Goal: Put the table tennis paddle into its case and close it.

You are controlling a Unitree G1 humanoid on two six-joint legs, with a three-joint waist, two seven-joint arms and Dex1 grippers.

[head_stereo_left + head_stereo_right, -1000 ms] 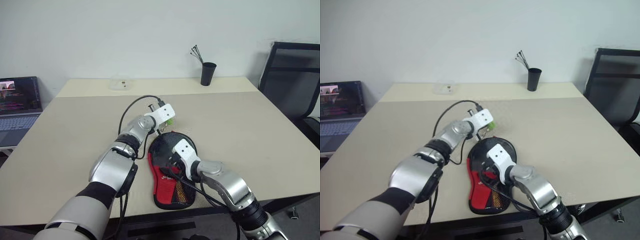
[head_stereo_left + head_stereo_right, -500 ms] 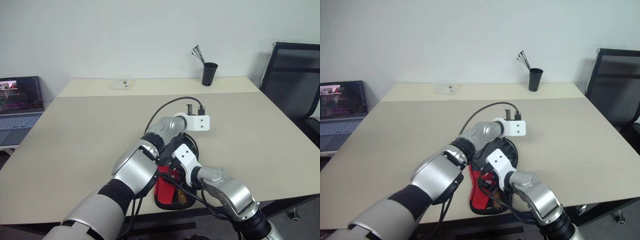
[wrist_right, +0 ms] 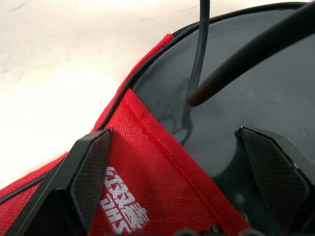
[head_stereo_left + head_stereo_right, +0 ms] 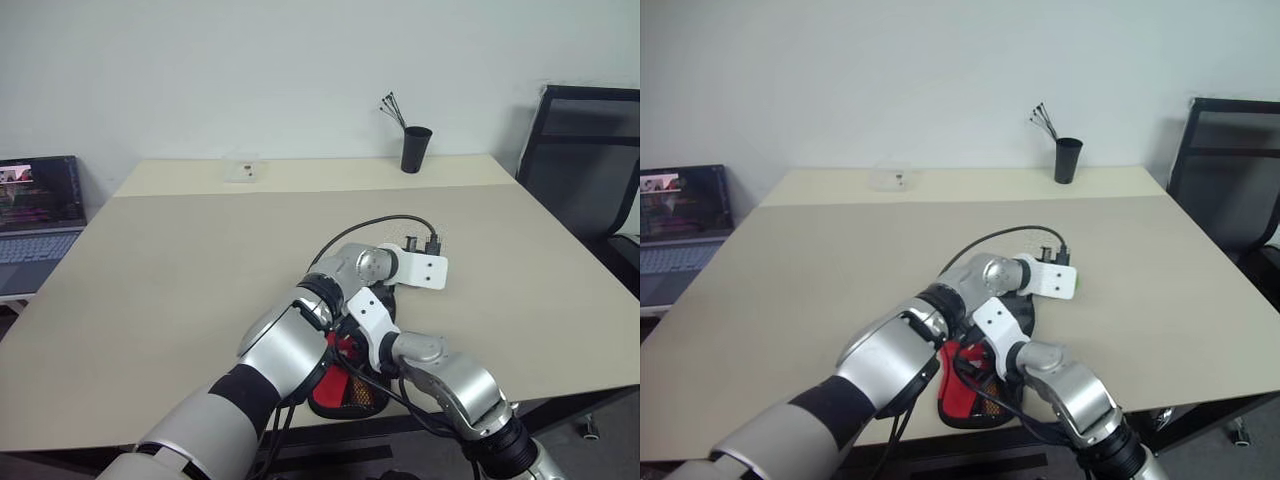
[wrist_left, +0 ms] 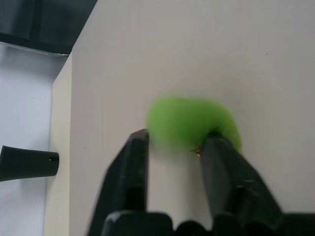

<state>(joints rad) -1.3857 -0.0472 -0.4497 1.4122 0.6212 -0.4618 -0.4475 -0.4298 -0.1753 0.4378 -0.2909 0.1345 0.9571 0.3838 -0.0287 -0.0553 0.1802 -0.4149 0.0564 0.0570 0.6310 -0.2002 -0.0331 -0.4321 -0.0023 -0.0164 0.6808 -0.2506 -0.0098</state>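
Observation:
The case [image 4: 338,378], black fabric with a red mesh section, lies near the table's front edge. The table tennis paddle is hidden. My left arm crosses over the case's round end to its right side. There the left gripper [image 5: 176,140] has its fingers parted, and the small green tag [image 5: 192,120] lies at their tips, against one finger. My right gripper [image 3: 174,132] stands wide open low over the case, its fingers [image 3: 88,182] spread above the red fabric with the white logo and the black fabric [image 3: 236,98].
A black cup of pens [image 4: 412,148] and a small clear box [image 4: 240,168] stand at the table's far side. A laptop [image 4: 35,215] is off to the left, a black chair [image 4: 585,160] to the right. Black cables [image 3: 199,49] hang over the case.
My left gripper swept to the right around the case's round end with the green tag, and its fingers have since parted. The right gripper stayed in place, open.

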